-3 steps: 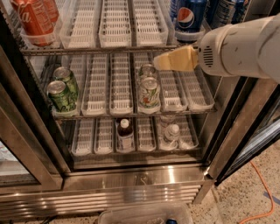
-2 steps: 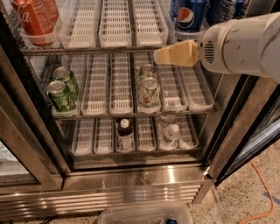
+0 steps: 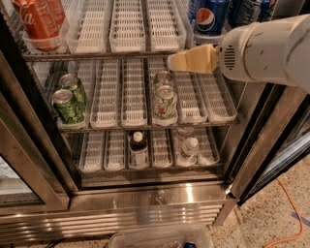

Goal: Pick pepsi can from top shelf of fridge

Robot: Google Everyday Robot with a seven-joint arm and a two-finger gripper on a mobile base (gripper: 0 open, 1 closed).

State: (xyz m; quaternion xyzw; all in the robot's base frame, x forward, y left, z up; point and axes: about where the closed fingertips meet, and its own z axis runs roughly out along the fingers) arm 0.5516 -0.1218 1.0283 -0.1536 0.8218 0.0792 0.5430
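The pepsi can (image 3: 209,17), dark blue with the round globe logo, stands at the front of a right-hand lane on the top shelf (image 3: 97,55) of the fridge (image 3: 160,193). Its upper part is cut off by the frame edge. My gripper (image 3: 175,62), yellowish on a white arm, reaches in from the right. It hangs in front of the top shelf's rail, below and a little left of the pepsi can, apart from it and holding nothing.
Red Coca-Cola cans (image 3: 38,22) stand at the top shelf's left end, more blue cans (image 3: 249,9) at its right. The middle rack holds green cans (image 3: 68,105) and pale cans (image 3: 165,101); the bottom rack holds bottles (image 3: 138,150). An orange cable (image 3: 290,213) lies on the floor.
The gripper and arm have risen slightly, from just below the top shelf's rail to level with it. Nothing in the fridge has moved.
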